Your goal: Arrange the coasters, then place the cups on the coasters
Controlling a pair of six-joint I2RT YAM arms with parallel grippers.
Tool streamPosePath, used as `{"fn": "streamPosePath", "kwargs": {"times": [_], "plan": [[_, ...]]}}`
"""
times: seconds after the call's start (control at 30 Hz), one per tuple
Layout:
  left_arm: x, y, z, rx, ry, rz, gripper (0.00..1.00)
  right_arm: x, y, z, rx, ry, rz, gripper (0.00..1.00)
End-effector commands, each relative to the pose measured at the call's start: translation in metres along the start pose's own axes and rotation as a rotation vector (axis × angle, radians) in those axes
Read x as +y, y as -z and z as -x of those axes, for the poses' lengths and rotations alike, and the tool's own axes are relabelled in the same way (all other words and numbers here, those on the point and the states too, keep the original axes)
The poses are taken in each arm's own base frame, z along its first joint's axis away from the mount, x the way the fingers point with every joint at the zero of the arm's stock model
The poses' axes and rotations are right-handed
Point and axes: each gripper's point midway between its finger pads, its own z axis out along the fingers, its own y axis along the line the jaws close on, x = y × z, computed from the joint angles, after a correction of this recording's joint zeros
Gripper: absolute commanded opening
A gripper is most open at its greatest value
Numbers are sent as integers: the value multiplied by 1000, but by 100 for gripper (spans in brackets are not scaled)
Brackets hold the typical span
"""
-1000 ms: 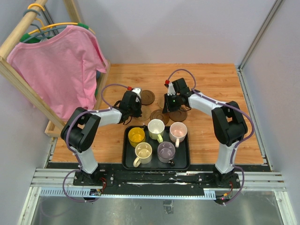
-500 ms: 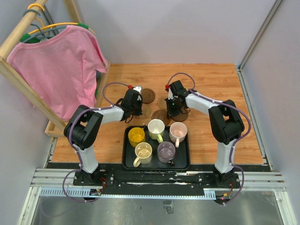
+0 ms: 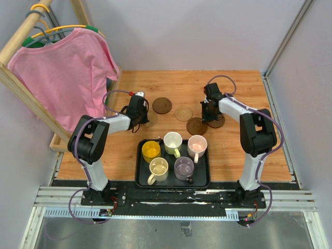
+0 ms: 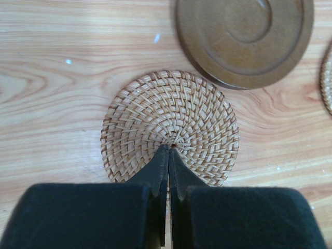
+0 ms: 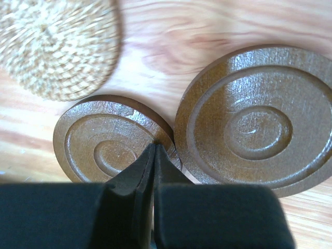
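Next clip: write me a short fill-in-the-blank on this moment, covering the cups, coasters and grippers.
1. The black tray holds ____ cups.
2. The left gripper, its tips over the woven coaster, is ____.
3. The ringed coaster at the tips of the right gripper is dark ____.
4. Of the cups, ____ stands on a coaster yet.

Missing words: five; shut; brown; none.

Top external: fixed high behind the arm bases, tilted down across the whole table; wide, distant; left wrist: aimed straight down, very near the tan coaster; right wrist: likewise close over two dark coasters; both patches shared with the top view.
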Motion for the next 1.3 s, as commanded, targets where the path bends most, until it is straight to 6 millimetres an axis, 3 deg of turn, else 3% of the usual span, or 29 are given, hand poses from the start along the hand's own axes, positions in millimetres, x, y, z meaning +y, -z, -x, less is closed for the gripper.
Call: {"fn": "streamPosePath", "kwargs": {"times": [0.0, 0.33, 0.47, 0.73, 0.93, 1.03, 1.27], "plan": [[43, 4, -31, 119, 4, 148, 1, -54, -6, 2, 33, -49, -162, 1], [64, -16, 6, 74, 64, 187, 0, -83, -7, 66, -78, -93, -213, 1], [68, -31, 18, 75, 68, 189, 1, -82, -9, 92, -114, -99, -192, 1], [65, -52, 30, 80, 58, 164, 1, -71, -9, 120, -158, -73, -136, 1], [60, -45, 46, 48, 48, 139, 1, -59, 12, 120, -197, -25, -106, 1], [55, -36, 56, 17, 51, 118, 0, -53, 23, 108, -206, -7, -97, 1], [34, -10, 90, -98, 64, 14, 0, -47, 30, 67, -172, 7, -89, 1]]}}
